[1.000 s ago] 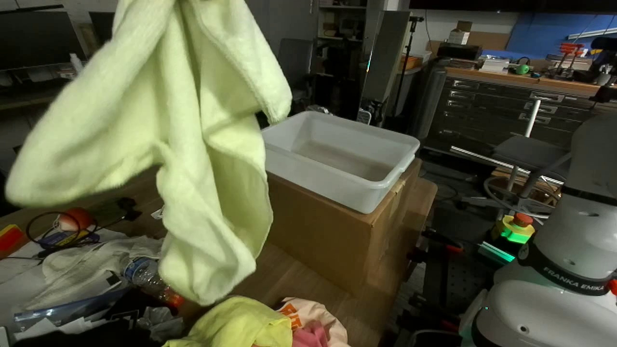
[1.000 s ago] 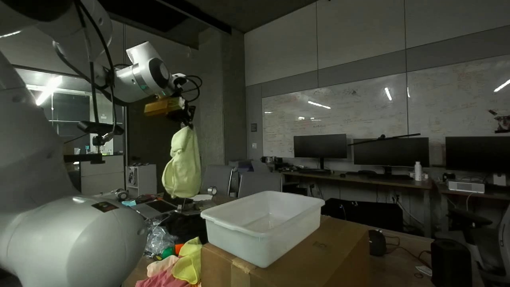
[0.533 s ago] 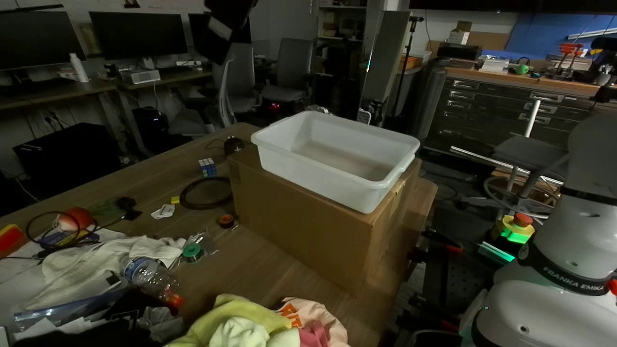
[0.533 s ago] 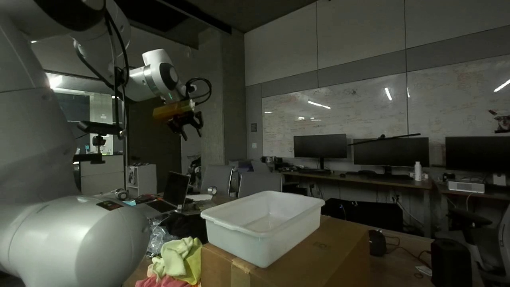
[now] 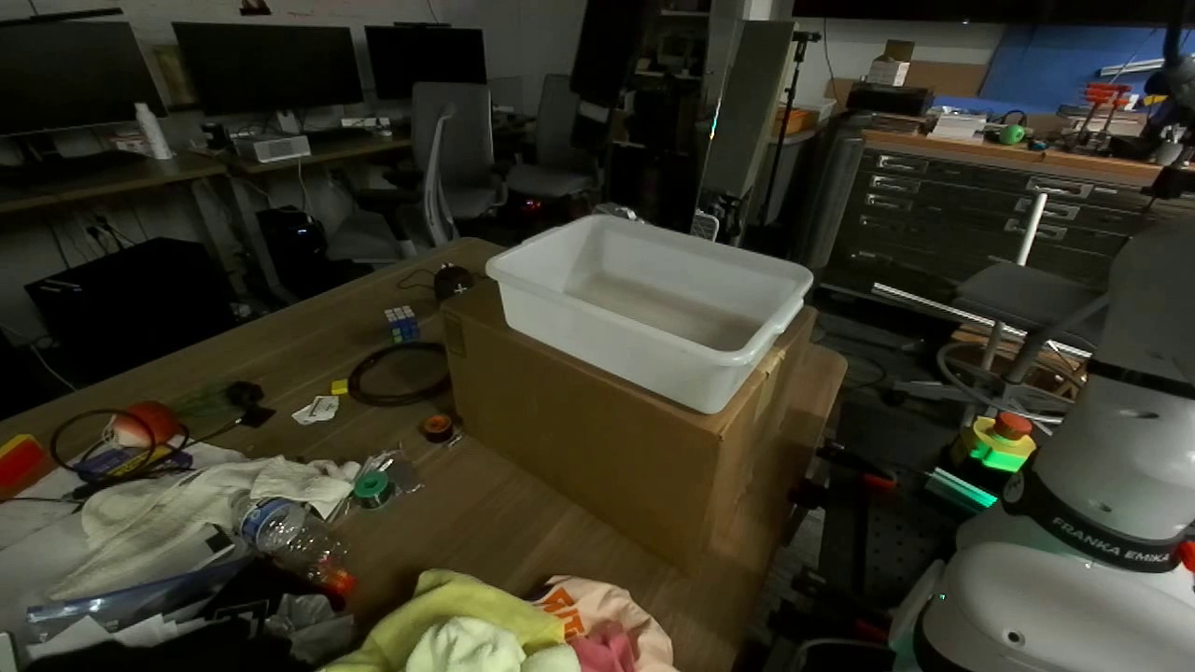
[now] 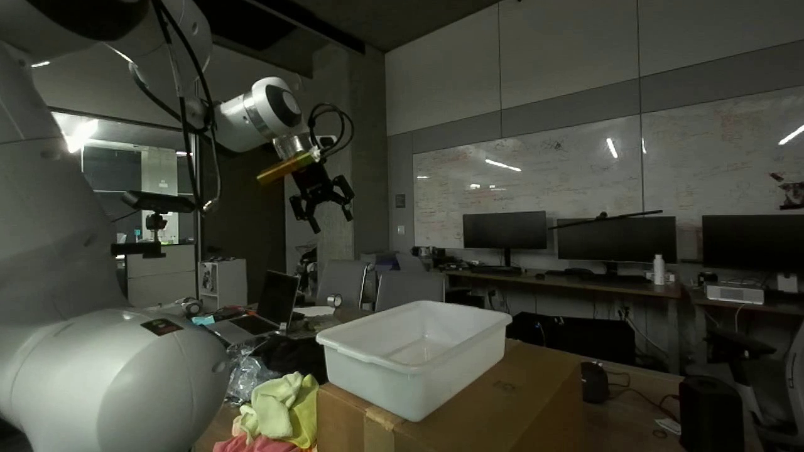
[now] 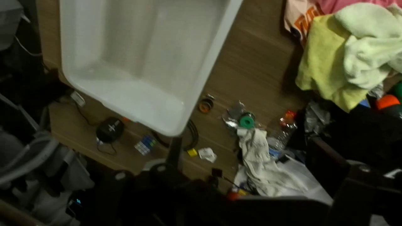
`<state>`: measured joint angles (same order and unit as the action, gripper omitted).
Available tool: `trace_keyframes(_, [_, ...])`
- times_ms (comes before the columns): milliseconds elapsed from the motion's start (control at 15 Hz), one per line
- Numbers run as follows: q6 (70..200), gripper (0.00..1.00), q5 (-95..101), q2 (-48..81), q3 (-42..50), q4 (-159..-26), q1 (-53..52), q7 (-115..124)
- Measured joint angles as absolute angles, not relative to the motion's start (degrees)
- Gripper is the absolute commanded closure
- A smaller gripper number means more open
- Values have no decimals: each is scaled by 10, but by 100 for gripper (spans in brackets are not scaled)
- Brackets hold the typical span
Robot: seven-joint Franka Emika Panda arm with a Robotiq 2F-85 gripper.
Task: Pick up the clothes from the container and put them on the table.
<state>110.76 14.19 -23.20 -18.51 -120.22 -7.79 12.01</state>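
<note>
The white container (image 5: 607, 336) stands on a cardboard box, its bare floor visible in both exterior views and its inner wall (image 7: 141, 97) in the wrist view. Beside the box, the clothes lie heaped on the table (image 5: 523, 532): a pale green cloth (image 7: 367, 59) on top of a yellow cloth (image 7: 323, 62), with a peach cloth (image 5: 607, 602) with orange letters and a pink cloth (image 6: 257, 444) underneath. High above the table, my gripper (image 6: 332, 222) hangs open with nothing between its spread fingers. In the wrist view the pile is up and right of the gripper (image 7: 246, 142).
The cardboard box (image 5: 597, 448) raises the container well above the tabletop. A white cloth (image 5: 205, 504), a plastic bottle (image 5: 289, 541), a green spool (image 5: 372, 488) and a cable ring (image 5: 397, 373) lie on the table. A laptop (image 6: 276, 298) stands farther back.
The pale green cloth, hanging from my gripper a second ago, has dropped onto the pile. My jaws have opened wide, and the arm has swung toward the container's side.
</note>
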Motion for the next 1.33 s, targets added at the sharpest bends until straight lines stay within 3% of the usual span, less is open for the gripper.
trace_keyframes(600, [898,0,84,-321,-149,-1243,-86,121])
trace_keyframes(1333, [1007,0,36,-467,-131,-1372,-74,196])
